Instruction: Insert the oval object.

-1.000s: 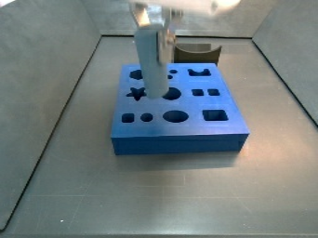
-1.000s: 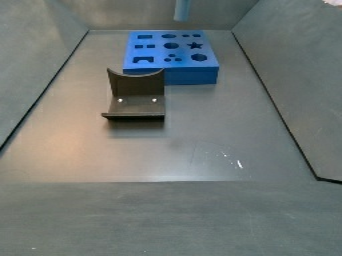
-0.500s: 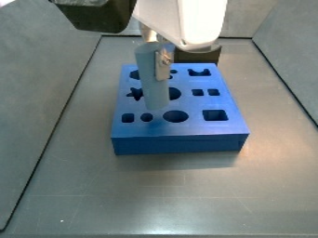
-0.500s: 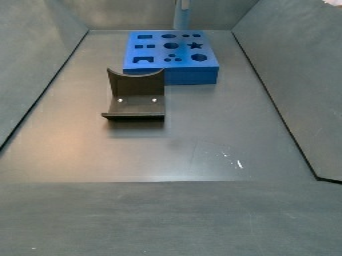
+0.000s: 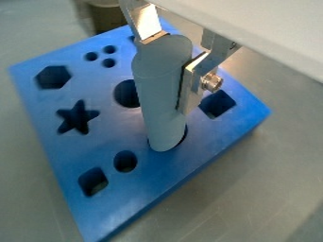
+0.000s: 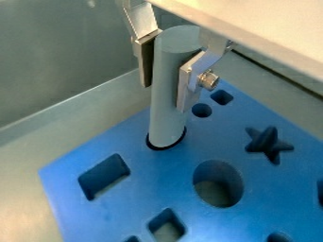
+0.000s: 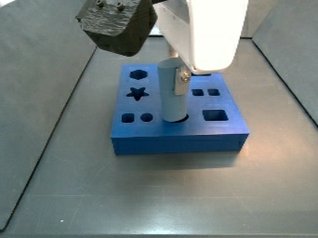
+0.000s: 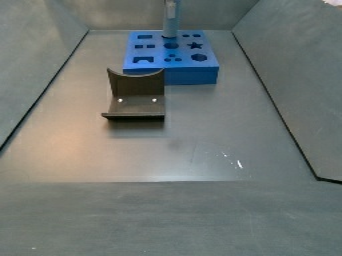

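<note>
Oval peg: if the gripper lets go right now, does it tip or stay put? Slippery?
Probably stays: the oval peg stands upright with its foot already in a hole of the blue block, held by the gripper. Freestanding, it looks apt to tip, being tall and slim. Its smooth sides suggest it may slide between the pads. It looks stiff, keeping a straight shape.

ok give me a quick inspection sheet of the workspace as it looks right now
Surface: grey metal floor, a few small pale specks.
Job's things: oval object upright, lower end in a hole of the blue block; the block's other holes are open.
Clutter: dark brown curved piece on the floor, apart from the block.
Grippers: gripper above the block, silver fingers on either side of the peg's upper part.
Cables: nothing seen.
Surroundings: grey walls around the floor; a dark camera-like unit by the arm.
</note>
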